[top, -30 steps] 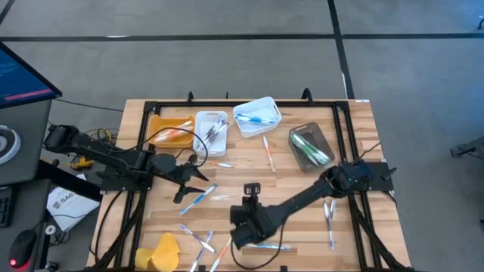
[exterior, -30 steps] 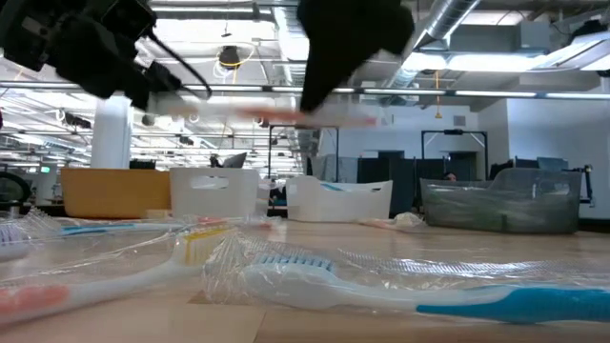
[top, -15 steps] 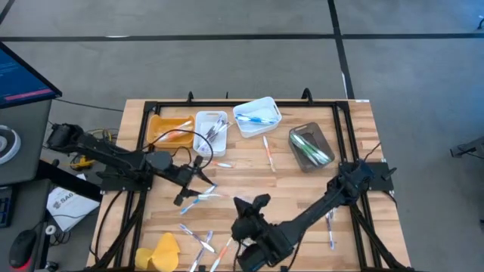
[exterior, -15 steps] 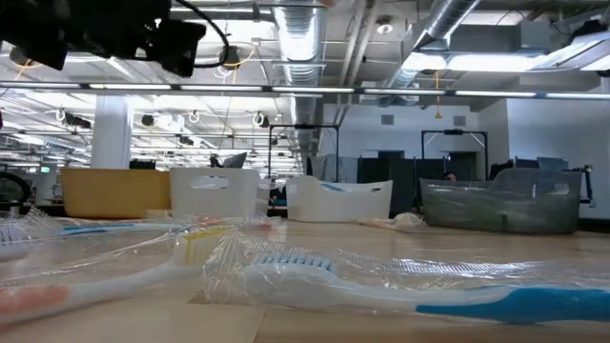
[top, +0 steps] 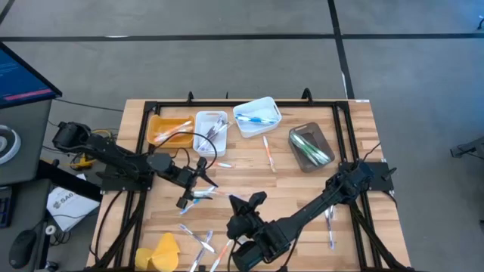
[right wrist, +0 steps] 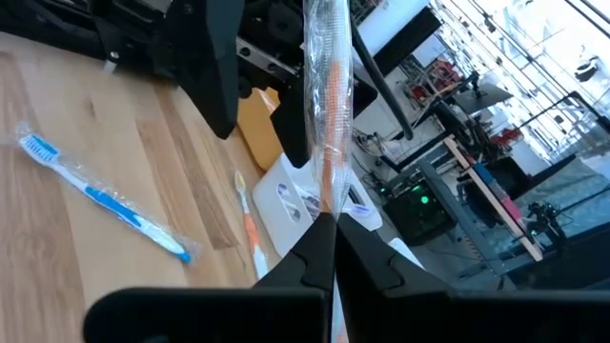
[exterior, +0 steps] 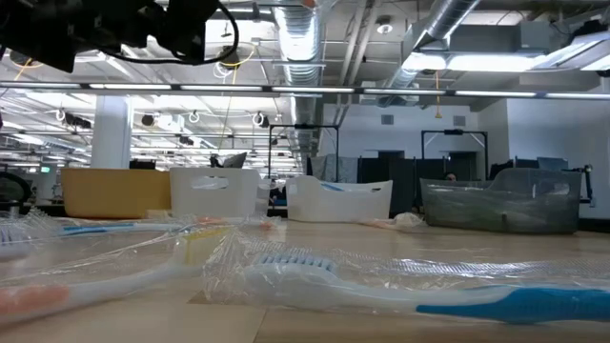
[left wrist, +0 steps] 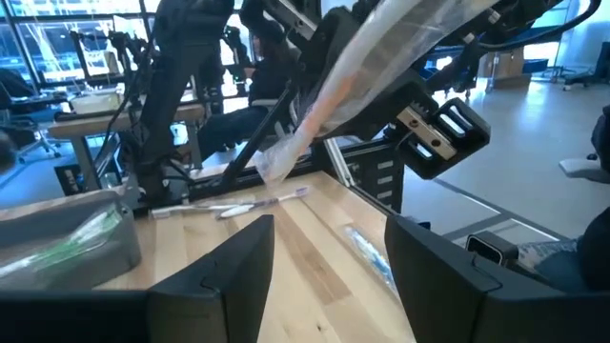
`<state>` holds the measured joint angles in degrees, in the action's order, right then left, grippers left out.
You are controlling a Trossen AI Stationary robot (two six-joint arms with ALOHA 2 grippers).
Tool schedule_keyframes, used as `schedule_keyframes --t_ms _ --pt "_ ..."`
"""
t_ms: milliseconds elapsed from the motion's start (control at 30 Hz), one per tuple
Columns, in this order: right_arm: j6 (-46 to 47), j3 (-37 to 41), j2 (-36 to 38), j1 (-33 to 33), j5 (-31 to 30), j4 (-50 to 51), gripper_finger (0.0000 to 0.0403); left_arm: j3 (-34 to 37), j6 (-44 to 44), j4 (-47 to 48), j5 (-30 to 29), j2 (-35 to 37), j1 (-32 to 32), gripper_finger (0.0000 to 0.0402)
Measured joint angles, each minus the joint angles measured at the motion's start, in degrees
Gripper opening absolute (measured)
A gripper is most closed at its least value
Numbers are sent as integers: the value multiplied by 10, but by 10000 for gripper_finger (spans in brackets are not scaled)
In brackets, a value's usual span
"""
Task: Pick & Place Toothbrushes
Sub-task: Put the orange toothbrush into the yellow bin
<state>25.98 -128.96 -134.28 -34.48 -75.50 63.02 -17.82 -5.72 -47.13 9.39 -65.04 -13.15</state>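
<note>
While lifting, right tool (right wrist: 329, 229) gripped toothbrush (right wrist: 329, 124).

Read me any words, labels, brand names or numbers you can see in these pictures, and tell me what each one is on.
None can be read.
White packet on the floor left of the table: dark print, too small to read.
Monitor at the left edge: lines of text, too blurred to read.
Toothbrushes, their wrappers, and the bins: no legible print.
</note>
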Motion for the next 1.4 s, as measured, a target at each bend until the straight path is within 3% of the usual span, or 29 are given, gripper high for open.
schedule_keyframes --t_ms 567,1100,1233,1400 --pt "-41 0 0 14 7 -27 0 0 14 -50 1 0 0 195" --pt "-41 0 0 30 51 -27 0 0 12 -114 1 0 0 194" --pt "-41 0 0 32 52 -27 0 0 13 -114 1 0 0 177" --pt "-41 0 0 31 54 -27 0 0 16 -114 2 0 0 121"
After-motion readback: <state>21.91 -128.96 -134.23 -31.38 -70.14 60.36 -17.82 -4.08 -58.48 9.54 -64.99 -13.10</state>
